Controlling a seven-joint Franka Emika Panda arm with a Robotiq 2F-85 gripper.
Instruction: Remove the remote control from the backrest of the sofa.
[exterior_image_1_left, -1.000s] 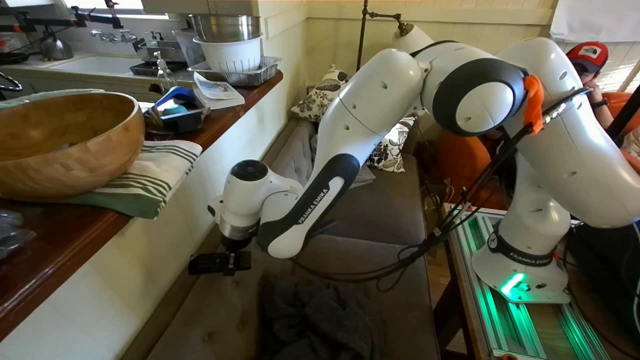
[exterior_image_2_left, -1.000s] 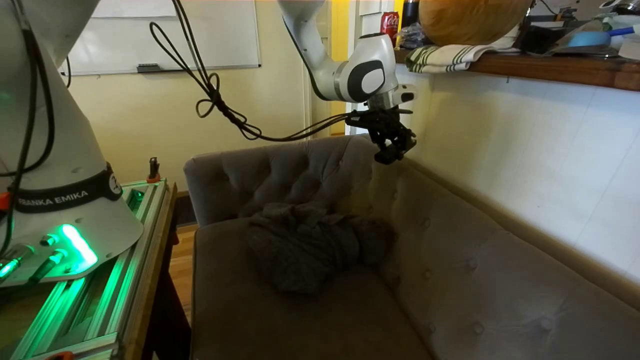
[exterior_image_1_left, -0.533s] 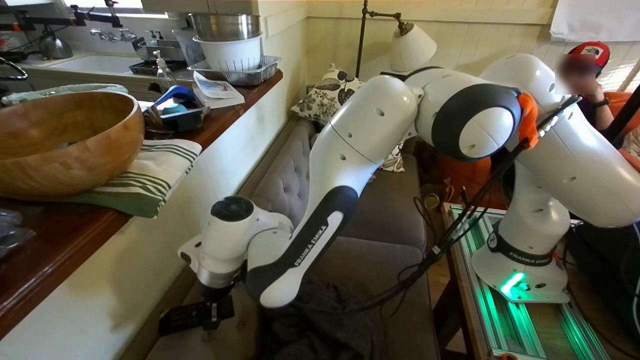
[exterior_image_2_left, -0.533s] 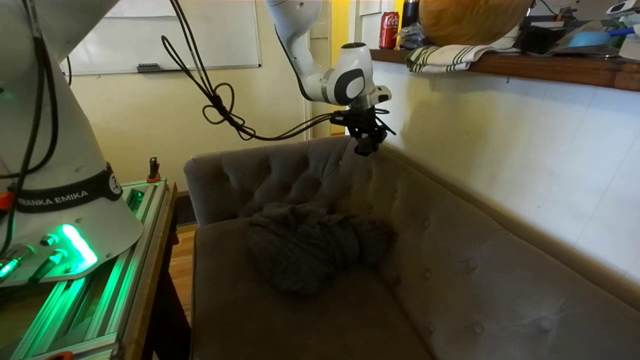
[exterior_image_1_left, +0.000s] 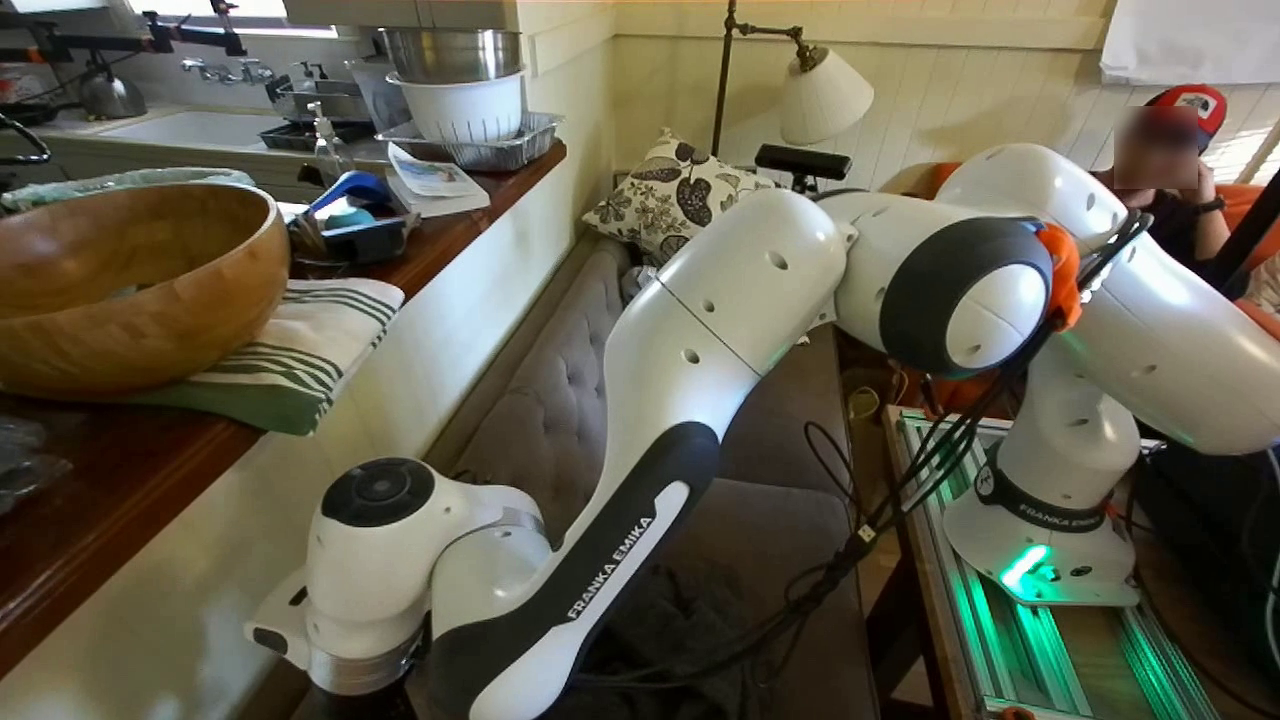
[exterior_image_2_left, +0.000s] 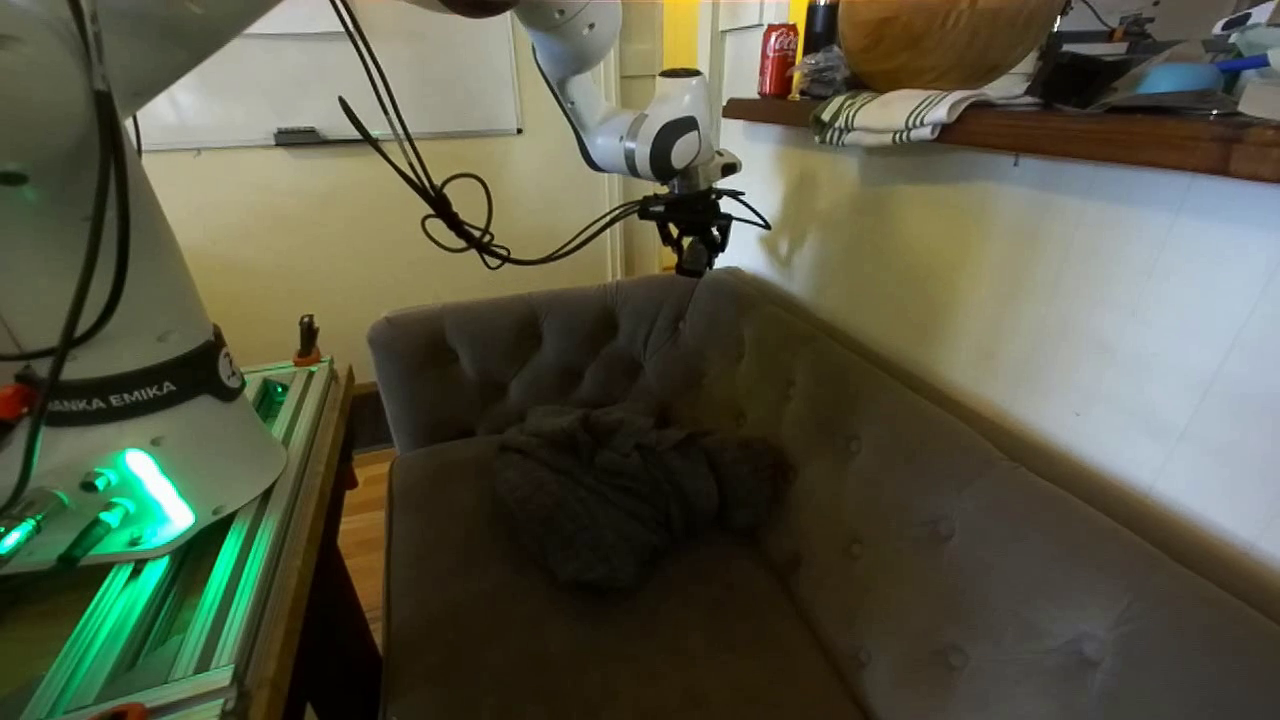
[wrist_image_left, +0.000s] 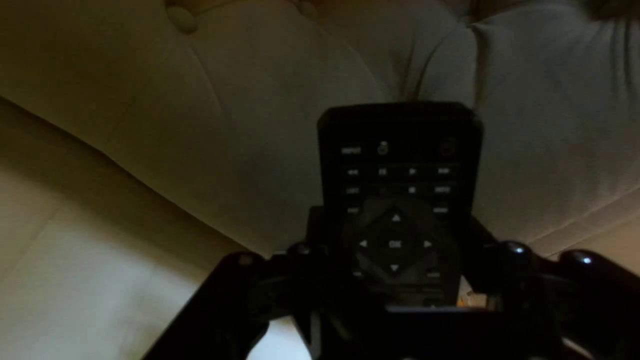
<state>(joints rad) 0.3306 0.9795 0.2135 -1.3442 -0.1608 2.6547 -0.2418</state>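
1. Both exterior views show us the arm shifted within the last 1 s: in an exterior view its wrist sits lower, at the bottom edge, so its load is out of sight there.
2. In an exterior view the end effector is now at the corner where the backrest meets the end panel of the sofa; its tips overlap the top edge, above or beyond it we cannot tell.
3. For the task, we judge the removal all but done: the remote control seems to hang free of the backrest and travel with the arm. We expect only a set-down to remain, though no spot is named.
4. In the wrist view the end effector clasps it, fingers narrowed onto the bar, 1 at each long side.
5. It looks slim and black to us, corners rounded, keyed face toward the camera: pale print, 4 arrows around "OK", rows of small keys above.
6. Its near end is hidden by the end effector, and some lettering is too dim for us to read; tufted upholstery lies behind.
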